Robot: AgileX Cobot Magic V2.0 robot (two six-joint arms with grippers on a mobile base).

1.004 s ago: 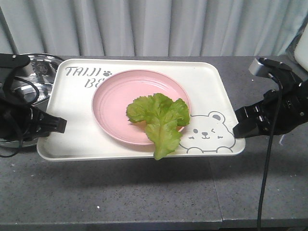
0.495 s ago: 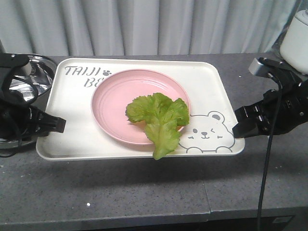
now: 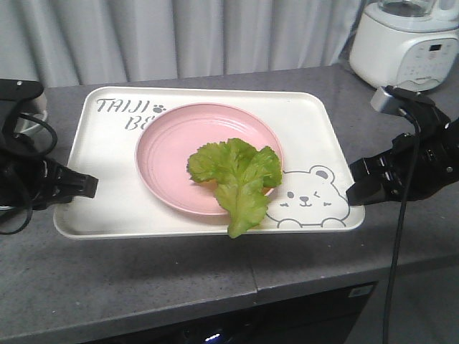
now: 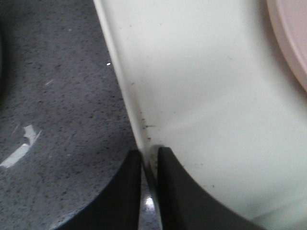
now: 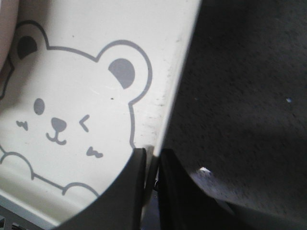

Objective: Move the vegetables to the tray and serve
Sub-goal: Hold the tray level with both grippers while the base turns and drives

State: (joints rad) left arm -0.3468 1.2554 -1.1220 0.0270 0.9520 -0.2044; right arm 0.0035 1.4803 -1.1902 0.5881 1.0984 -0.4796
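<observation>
The cream-white tray (image 3: pixel 107 165) with "TAIJI BE" lettering and a winking bear is held level above the grey counter. A round pink plate (image 3: pixel 168 154) sits on it. The green lettuce leaf (image 3: pixel 237 175) lies on the plate's front right, its tip hanging over the tray's front rim. My left gripper (image 3: pixel 90 186) is shut on the tray's left rim (image 4: pixel 144 139). My right gripper (image 3: pixel 355 190) is shut on the tray's right rim (image 5: pixel 165 115), beside the bear drawing (image 5: pixel 62 120).
A white kitchen appliance (image 3: pixel 409 43) stands at the back right on the counter. The grey counter (image 3: pixel 143 287) has its front edge near the bottom, with a dark gap below. Grey curtains hang behind. A seam crosses the counter at the front.
The scenery has shifted left behind the tray: the metal bowl at the far left has mostly gone from view and the white appliance has come in at the right. Both grippers still hold the tray.
</observation>
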